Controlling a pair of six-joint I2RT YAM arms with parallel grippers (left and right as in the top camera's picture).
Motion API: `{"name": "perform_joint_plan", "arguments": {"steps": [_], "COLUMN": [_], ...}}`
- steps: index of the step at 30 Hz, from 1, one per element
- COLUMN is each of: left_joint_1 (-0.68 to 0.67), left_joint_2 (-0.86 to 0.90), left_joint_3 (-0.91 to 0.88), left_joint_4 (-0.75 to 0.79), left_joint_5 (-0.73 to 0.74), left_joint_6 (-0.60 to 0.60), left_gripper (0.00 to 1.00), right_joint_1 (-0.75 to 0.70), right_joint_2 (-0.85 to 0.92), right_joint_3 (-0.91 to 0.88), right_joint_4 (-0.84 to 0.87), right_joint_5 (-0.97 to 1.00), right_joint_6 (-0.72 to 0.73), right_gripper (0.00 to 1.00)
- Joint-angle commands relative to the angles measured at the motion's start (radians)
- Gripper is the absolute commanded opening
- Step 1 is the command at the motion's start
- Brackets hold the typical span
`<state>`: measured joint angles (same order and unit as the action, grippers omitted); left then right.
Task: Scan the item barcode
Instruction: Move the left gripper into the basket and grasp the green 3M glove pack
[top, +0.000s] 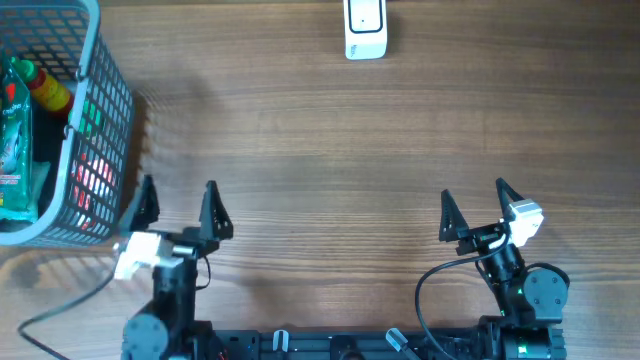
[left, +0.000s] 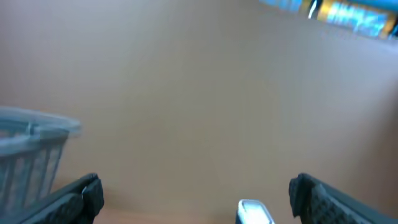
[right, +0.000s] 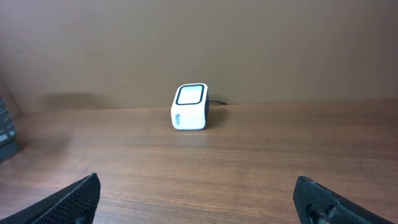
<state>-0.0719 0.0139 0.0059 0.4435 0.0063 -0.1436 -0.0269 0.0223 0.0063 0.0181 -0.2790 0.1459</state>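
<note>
Black jaws, both pairs spread wide, empty: left gripper (top: 179, 190) lower left, right gripper (top: 472, 192) lower right. Matte wood-grain table (top: 300, 150). Grey plastic mesh basket (top: 105, 110), upper left, holds the goods: green pouch (top: 14, 120), probably light, crinkly, slippery; pinch an edge. White boxy scanner (top: 365, 28), top centre.

- basket (top: 105, 110) runs off the overhead's left edge; packets (top: 12, 120) inside half hidden, labels too small to read;
- scanner (top: 366, 35) clipped by the top edge there;
- left wrist view is all blur; blue-yellow smear (left: 348, 14) up top, no idea what
</note>
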Motion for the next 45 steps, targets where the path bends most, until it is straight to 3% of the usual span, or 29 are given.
{"name": "perform_joint_plan", "arguments": {"steps": [1,11,20,26,32,40,45], "left_joint_1": [-0.004,-0.003,-0.003,-0.003,0.002,0.002,0.002], "left_joint_2": [-0.007,0.034,0.383,0.686,0.893,0.917,0.918], "left_joint_3": [0.001,0.177,0.487,0.835,1.129,1.136,1.136], "left_joint_4": [0.145,0.069,0.013,-0.319,-0.751,-1.237,-1.307], "left_joint_5": [0.014,-0.043,-0.041,-0.041,-0.041,-0.022,-0.019], "left_joint_6": [-0.002,0.007,0.01,0.01,0.009,0.005,0.009], "left_gripper": [1.0,1.0,1.0,1.0,1.0,1.0,1.0], "right_joint_1": [0.008,0.008,0.008,0.008,0.008,0.008,0.008], "right_joint_2": [-0.005,-0.005,-0.005,-0.005,-0.005,-0.005,-0.005], "right_joint_3": [-0.001,-0.001,-0.001,-0.001,-0.001,-0.001,-0.001], "right_joint_4": [0.003,0.003,0.003,0.003,0.003,0.003,0.003], "right_joint_5": [0.016,0.016,0.016,0.016,0.016,0.016,0.016], "right_joint_6": [0.011,0.011,0.011,0.011,0.011,0.011,0.011], "right_gripper": [1.0,1.0,1.0,1.0,1.0,1.0,1.0]}}
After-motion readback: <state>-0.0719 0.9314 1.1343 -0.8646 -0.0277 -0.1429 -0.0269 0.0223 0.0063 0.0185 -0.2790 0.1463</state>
